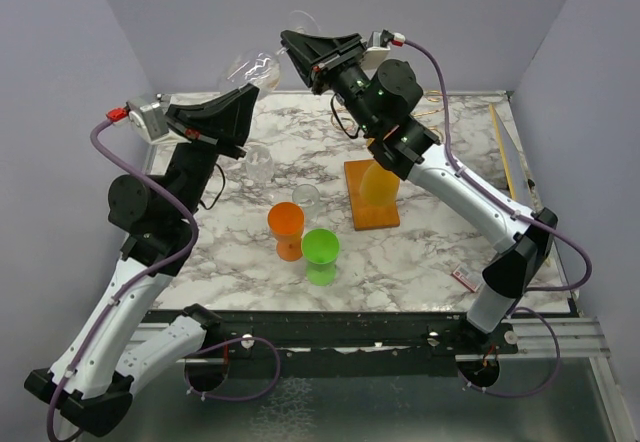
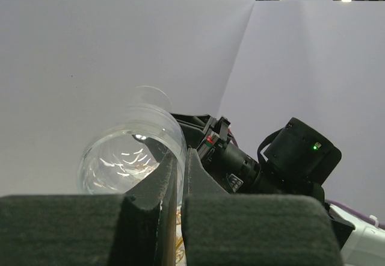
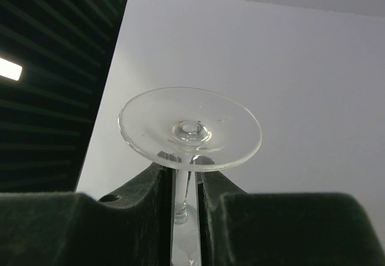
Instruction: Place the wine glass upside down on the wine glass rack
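Note:
A clear wine glass [image 1: 256, 66] hangs in the air over the back of the table, lying sideways between both arms. My left gripper [image 1: 248, 100] is shut on the rim of its bowl [image 2: 120, 157], one finger inside and one outside. My right gripper [image 1: 292, 46] straddles the stem just under the round foot [image 3: 190, 127]; its jaws stand narrow, with a sliver of gap still beside the stem. The wine glass rack's wooden base [image 1: 372, 220] lies below my right arm, which hides most of its gold wire.
An orange cup [image 1: 286, 227] and a green cup [image 1: 321, 252] stand mid-table, with a small clear glass [image 1: 306, 198] behind them and another clear glass [image 1: 260, 162] to the left. A thin wooden stick [image 1: 503, 152] lies along the right edge.

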Motion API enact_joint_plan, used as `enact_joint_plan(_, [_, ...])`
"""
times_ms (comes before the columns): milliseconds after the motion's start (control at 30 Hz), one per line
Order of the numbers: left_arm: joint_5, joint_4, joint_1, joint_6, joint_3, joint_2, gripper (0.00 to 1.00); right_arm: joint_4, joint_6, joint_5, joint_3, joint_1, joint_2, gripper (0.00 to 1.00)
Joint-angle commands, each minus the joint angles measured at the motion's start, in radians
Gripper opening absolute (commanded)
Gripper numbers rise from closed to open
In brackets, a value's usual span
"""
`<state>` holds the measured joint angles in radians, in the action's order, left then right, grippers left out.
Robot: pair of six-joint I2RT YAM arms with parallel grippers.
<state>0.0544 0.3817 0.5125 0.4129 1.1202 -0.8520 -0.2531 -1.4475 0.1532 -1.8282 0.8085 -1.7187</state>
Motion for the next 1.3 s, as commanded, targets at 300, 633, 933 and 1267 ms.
enact_joint_plan(300, [-0.042,-0.089,0.000,0.061,-0.031,0.080,0.54,-0.151,0.115,0.067,0.031,0.009,0.021,0.01])
enact_joint_plan(633, [-0.183,-0.616,0.000,0.050,0.151,0.128,0.97,-0.360,0.447,0.050,0.180,0.008,0.129,0.01])
enact_joint_plan(933, [0.019,-0.844,0.000,-0.004,0.431,-0.036,0.99,-0.455,0.715,-0.199,0.254,0.008,0.211,0.01])
enact_joint_plan(1267, [0.456,-0.818,0.000,0.017,0.531,-0.237,0.90,-0.440,0.877,-0.535,0.380,0.009,0.321,0.01])
